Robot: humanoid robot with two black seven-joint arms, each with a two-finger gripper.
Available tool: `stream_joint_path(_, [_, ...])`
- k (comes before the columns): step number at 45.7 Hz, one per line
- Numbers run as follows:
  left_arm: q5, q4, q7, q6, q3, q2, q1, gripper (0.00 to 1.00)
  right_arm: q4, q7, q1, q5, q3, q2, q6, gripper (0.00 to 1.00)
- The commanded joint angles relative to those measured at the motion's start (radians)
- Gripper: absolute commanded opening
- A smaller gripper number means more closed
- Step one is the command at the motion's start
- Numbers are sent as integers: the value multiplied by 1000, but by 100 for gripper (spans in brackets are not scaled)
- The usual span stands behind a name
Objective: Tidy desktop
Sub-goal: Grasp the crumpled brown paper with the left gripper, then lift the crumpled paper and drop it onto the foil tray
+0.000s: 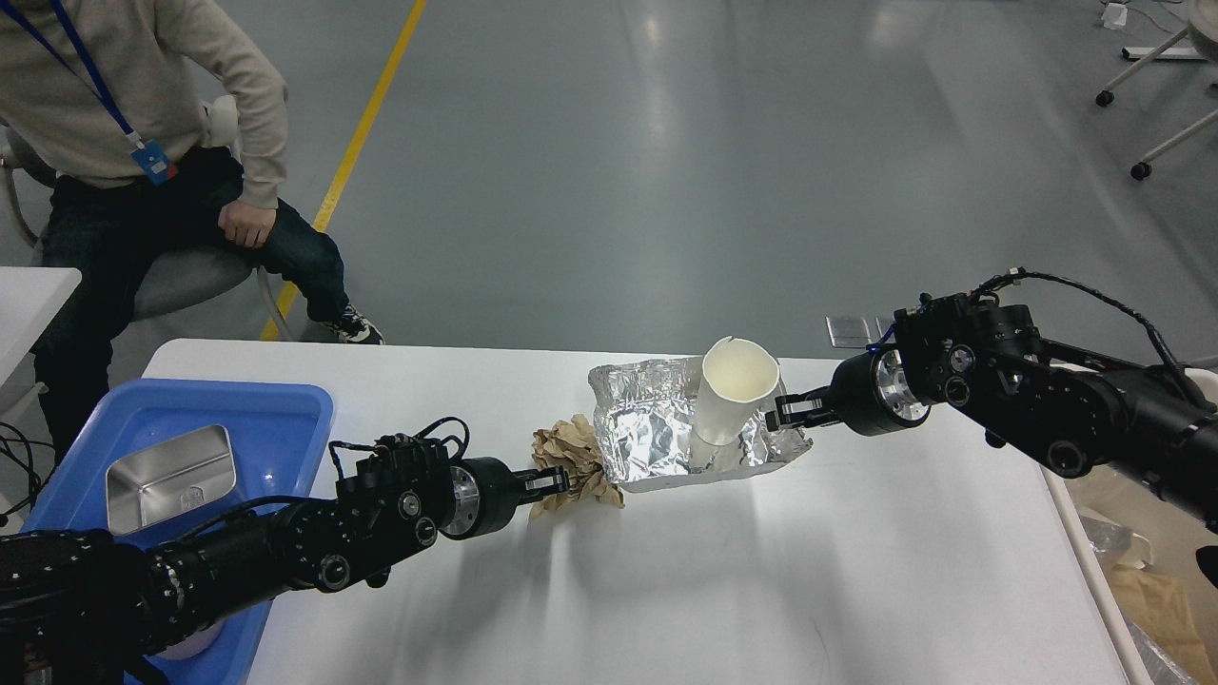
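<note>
Above the white desktop [685, 580] hangs a crumpled foil tray [647, 438] with a white paper cup [733, 400] standing in it. My left gripper [559, 481] is shut on a crumpled brown paper ball [579, 455] and holds it near the tray's left edge. My right gripper [782, 414] sits at the tray's right rim beside the cup, its fingers closed on the foil.
A blue plastic tray [257, 409] with a metal tin [171, 476] lies at the desktop's left end, under my left arm. A beige bin [1142, 590] with rubbish stands off the right edge. A seated person [143, 143] is beyond the far left corner.
</note>
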Motion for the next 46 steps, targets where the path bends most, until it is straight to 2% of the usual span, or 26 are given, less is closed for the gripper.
stream_joint_path(1, [-1,-30,-14,-29,-7,55,-18,0,0,0,-3,1,0,-2,-3,0])
stream_joint_path(4, [-1,-79,-46,-32,-9,93,-24,0,0,0,-3,-1,-2,-2,-3,0])
stream_joint_path(6, [-1,-112,-51,-32,-9,121,-33,0,0,0,-3,-1,-2,-3,-3,0])
stream_joint_path(16, [1,-237,-48,-32,-7,270,-54,0,0,0,-5,1,-2,-3,-3,0])
stream_joint_path(25, [2,-411,-46,-32,-3,426,-93,0,-2,0,-6,-1,-2,-3,-3,0])
stream_joint_path(34, [2,-612,-41,-40,0,645,-157,0,-5,0,-6,-1,-2,-2,-3,0])
stream_joint_path(40, [5,-711,-46,-101,-3,786,-217,0,-5,0,-5,-1,-3,8,-3,0])
stream_joint_path(46, [5,-729,-52,-132,-10,830,-263,0,-5,-2,-5,-1,-3,8,-3,0])
